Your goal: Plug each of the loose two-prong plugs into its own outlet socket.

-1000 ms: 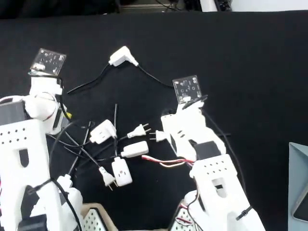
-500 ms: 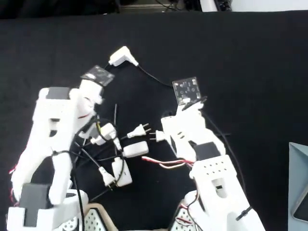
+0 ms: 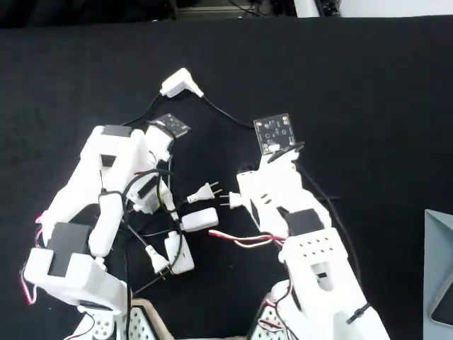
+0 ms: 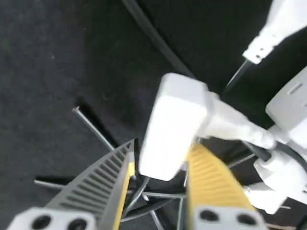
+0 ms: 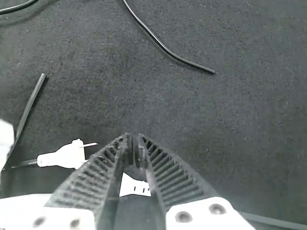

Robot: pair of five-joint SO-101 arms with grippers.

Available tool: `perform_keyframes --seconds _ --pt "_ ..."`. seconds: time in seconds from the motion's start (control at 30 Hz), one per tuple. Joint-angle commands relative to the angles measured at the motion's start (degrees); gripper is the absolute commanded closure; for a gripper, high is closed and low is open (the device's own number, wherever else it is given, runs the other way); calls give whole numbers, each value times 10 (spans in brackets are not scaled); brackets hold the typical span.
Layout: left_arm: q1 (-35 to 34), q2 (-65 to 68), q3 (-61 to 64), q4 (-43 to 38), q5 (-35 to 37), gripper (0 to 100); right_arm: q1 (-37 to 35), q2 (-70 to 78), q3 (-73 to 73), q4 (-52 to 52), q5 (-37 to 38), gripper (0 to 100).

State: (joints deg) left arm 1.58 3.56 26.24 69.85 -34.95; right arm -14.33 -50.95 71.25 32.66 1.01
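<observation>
Fingers of the left gripper (image 4: 160,148), yellow-padded, stand apart either side of a plain white socket block (image 4: 173,122) with its cable trailing. Just beside a white two-prong plug (image 5: 62,156), the right gripper (image 5: 132,140) has its tips together. A white angled adapter (image 3: 177,83) lies farther off on the black table (image 3: 368,92).

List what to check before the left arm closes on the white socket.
1. Left gripper open: ok.
2. White socket between its fingers: ok.
3. Black cords out of the grip: not ok, some lie under the fingers.
4. Socket's holes facing the loose plug: cannot tell.
5. That plug free on the table: ok.
6. Right gripper shut and apart from the socket: ok.
</observation>
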Motion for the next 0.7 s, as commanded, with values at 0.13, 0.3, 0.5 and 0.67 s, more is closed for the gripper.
perform_keyframes --seconds 0.13,0.3,0.5,0.67 --pt "26 -10 -29 -5 0 973 5 -11 -5 -10 4 986" --pt "-1 -49 -63 -5 3 973 5 -11 -5 -10 4 986" --pt "-54 -34 -154 -4 53 973 5 -11 -4 -10 4 986" --pt "-76 30 -267 -4 107 973 4 -11 -4 -10 4 986"
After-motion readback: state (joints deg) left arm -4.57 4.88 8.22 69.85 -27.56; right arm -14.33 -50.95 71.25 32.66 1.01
